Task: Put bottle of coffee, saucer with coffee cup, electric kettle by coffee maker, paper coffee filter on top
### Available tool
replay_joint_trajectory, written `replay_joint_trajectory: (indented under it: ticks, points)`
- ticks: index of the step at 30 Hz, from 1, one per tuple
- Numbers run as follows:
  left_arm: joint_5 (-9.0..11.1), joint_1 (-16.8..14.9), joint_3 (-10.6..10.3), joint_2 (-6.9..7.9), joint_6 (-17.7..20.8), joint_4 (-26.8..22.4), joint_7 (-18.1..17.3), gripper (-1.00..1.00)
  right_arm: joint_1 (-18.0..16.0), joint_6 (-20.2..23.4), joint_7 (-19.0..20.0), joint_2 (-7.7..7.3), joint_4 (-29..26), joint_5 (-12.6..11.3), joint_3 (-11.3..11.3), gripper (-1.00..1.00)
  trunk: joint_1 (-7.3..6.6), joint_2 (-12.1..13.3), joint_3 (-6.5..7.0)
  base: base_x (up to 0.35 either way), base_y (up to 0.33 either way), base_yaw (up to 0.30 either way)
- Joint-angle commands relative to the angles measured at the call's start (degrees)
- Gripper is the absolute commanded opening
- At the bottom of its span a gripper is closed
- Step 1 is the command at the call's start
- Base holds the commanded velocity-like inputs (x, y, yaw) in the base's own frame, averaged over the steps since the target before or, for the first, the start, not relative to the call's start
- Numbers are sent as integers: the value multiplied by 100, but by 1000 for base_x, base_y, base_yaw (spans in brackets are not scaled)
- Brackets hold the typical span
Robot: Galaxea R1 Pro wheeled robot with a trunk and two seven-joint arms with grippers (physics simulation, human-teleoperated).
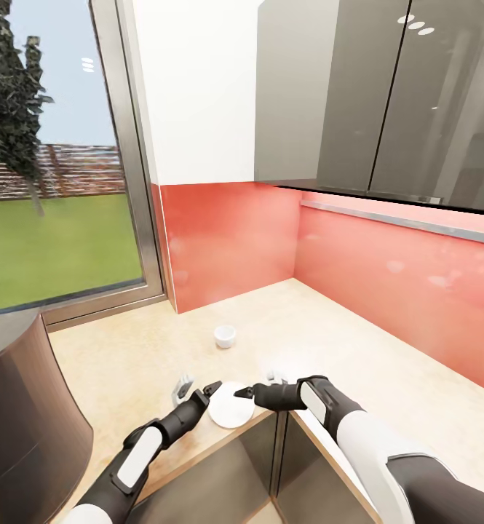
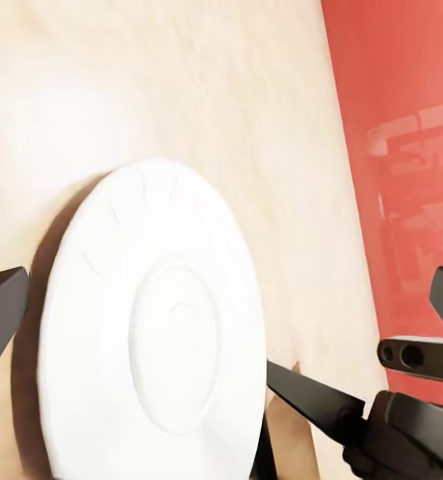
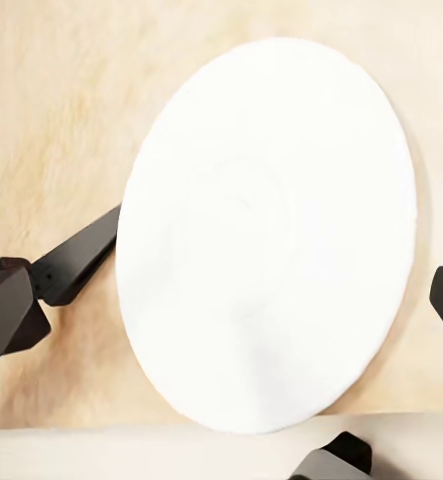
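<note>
The coffee maker (image 1: 23, 422) is cut off by the left edge of the head view. The left gripper (image 1: 214, 389) and the right gripper (image 1: 246, 393) each cover a bit of the saucer (image 1: 231, 409) rim. The coffee cup (image 1: 225, 336) is too small to show details.

Worktop (image 1: 387, 349): light beige, stone-look, faint mottling, low sheen; saucer (image 1: 231, 409) at its front edge: smooth white, glazed look, with faint radial ribs on the rim in the left wrist view; coffee cup (image 1: 225, 336) behind the saucer: same plain white; backsplash (image 1: 387, 276): glossy coral red, reflective; wall cabinets (image 1: 373, 94) above it: glossy grey; coffee maker (image 1: 23, 429): dark, matt top.
</note>
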Motion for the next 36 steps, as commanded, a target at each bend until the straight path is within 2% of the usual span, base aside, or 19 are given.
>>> replay_joint_trajectory:
  ticks: [1, 14, 21, 24, 33, 36]
  points:
    - [45, -3, 1, -11, 29, 0, -1, 100, -4, 32, -8, -1, -5, -48, 34, 100, 3, -11, -10, 0, 0, 0]
    - [47, -3, 8, -127, 24, 8, -2, 100, -4, -171, -15, 2, 220, -44, 35, 100, 3, -11, -10, 0, 0, 0]
    - [47, -3, 2, -142, 24, 8, -2, 100, -1, -179, -15, 2, 233, -45, 35, 100, 3, -11, -10, 0, 0, 0]
    - [47, -3, 1, -207, 24, 8, -2, 100, -3, -179, -15, 2, 234, -45, 35, 100, 3, -11, -10, 0, 0, 0]
    - [47, -3, 1, -218, 26, 6, -5, 100, -2, -179, -15, 2, 233, -45, 35, 100, 3, -11, -10, 0, 0, 0]
    - [47, -3, 5, -221, 31, 7, -123, 100, -2, -179, -15, 2, 233, -45, 35, 100, 3, -11, -10, 0, 0, 0]
